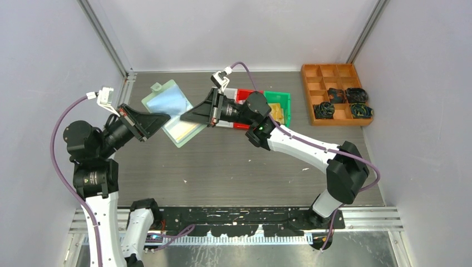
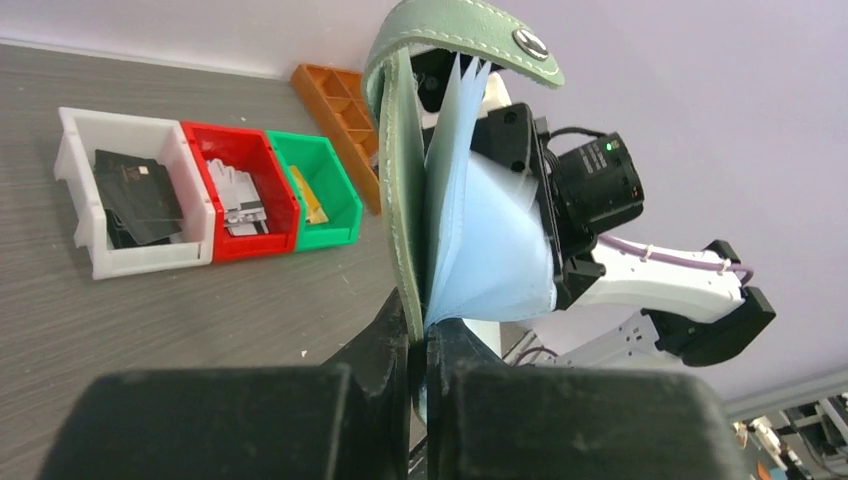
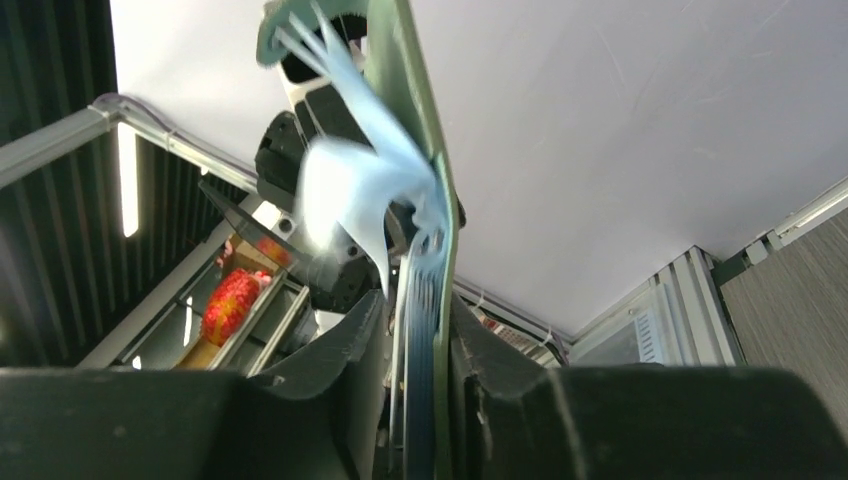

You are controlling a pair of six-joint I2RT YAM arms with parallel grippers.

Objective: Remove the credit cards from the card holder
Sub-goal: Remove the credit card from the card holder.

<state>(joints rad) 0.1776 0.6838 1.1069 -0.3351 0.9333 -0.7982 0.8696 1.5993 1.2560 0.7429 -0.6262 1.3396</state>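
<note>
The mint-green card holder [image 1: 170,105] is held open above the table between both grippers. My left gripper [image 1: 165,119] is shut on its left edge, and the left wrist view shows the fingertips [image 2: 420,330] pinching the green cover [image 2: 400,200] with the pale blue pockets [image 2: 490,230] fanned out. My right gripper [image 1: 185,116] is partly open at the opposite edge, with the jaws [image 3: 415,300] around the cover [image 3: 420,120] and the pocket stack. A black card [image 2: 135,195], silver cards [image 2: 240,200] and a gold card [image 2: 310,200] lie in bins. No card shows clearly inside the holder.
A white bin [image 2: 75,180], a red bin [image 2: 200,150] and a green bin [image 1: 281,100] stand in a row at the back, partly under my right arm. An orange compartment tray [image 1: 320,72] with black coiled cables stands at the back right.
</note>
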